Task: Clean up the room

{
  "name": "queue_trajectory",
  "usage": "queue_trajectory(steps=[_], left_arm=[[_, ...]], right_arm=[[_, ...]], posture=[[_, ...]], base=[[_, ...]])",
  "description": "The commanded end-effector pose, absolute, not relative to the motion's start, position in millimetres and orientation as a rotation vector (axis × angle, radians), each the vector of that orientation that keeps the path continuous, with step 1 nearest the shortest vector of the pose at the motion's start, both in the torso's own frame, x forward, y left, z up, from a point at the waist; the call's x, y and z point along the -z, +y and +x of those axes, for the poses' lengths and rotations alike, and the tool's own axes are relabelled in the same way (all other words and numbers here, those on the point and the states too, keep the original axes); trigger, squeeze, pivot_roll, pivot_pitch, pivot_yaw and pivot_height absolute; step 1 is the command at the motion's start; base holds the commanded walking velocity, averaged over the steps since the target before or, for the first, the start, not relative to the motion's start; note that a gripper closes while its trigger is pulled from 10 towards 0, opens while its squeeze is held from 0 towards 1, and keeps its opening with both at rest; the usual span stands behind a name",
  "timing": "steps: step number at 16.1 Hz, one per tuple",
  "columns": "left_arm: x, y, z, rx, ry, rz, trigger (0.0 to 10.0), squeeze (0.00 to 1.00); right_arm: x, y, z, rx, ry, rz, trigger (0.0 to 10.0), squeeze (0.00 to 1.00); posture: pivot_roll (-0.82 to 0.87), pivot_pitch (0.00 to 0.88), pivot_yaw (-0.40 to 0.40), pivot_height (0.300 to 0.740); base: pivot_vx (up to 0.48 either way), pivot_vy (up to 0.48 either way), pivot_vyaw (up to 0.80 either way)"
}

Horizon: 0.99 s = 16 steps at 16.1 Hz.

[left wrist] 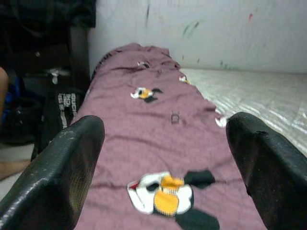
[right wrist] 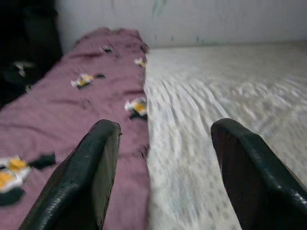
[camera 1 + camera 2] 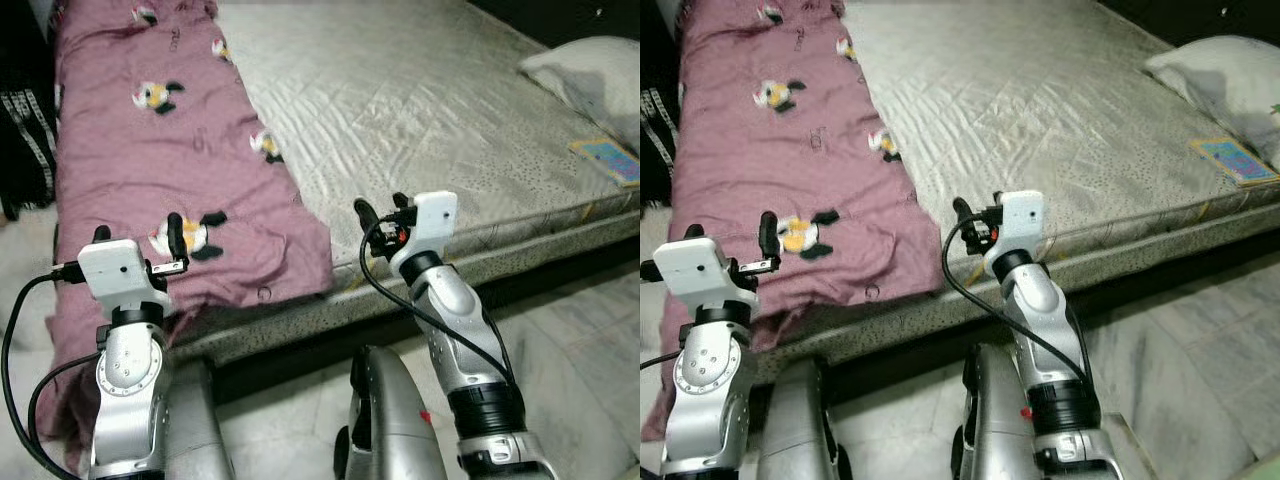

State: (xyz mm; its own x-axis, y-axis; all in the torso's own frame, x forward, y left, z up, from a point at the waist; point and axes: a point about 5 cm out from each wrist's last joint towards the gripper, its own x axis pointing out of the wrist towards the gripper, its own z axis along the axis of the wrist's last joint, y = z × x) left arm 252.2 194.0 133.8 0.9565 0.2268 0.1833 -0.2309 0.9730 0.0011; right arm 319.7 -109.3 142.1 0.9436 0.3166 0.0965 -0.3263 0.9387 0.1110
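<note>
Mauve blanket (image 3: 150,150), pale mattress (image 3: 420,110): we log the colours on the bed.

We see the blanket in dusty mauve-pink, scattered with a repeating motif in white, orange-yellow and black, and small dark outline marks between the motifs. We see the mattress in off-white to light grey with a fine quilted diamond texture and a speckled grey edge. The pillow (image 3: 590,75) is white with a small coloured print. The booklet (image 3: 607,158) beside it shows a turquoise cover with a yellow border. Our arms are silver with white wrist housings, and the left gripper (image 1: 163,158) and right gripper (image 2: 165,163) have black fingers. The floor (image 3: 590,330) is pale grey marbled tile, and the wall (image 1: 216,33) white with faint green and red flecks.
</note>
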Motion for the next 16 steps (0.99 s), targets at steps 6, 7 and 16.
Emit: queue_trajectory(steps=[6, 7, 16], left_arm=[[-127.1, 189.8, 256.6, -0.199, -0.128, 0.011, 10.0, 0.0], [-126.0, 188.3, 257.7, -0.183, -0.118, 0.015, 10.0, 0.0], [-119.8, 185.2, 261.2, -0.168, -0.063, 0.016, 10.0, 0.0]], right_arm=[[-146.5, -115.7, 324.8, -0.307, -0.098, 0.142, 10.0, 0.0], [-146.1, -115.4, 324.9, -0.307, -0.097, 0.141, 10.0, 0.0], [-145.2, -117.5, 325.9, -0.304, -0.097, 0.126, 10.0, 0.0]], posture=[[-0.01, 0.0, -0.051, 0.649], [-0.01, 0.0, -0.051, 0.659], [-0.01, 0.0, -0.055, 0.74]], base=[[0.0, 0.0, 0.0], [0.0, 0.0, 0.0], [0.0, 0.0, 0.0]])
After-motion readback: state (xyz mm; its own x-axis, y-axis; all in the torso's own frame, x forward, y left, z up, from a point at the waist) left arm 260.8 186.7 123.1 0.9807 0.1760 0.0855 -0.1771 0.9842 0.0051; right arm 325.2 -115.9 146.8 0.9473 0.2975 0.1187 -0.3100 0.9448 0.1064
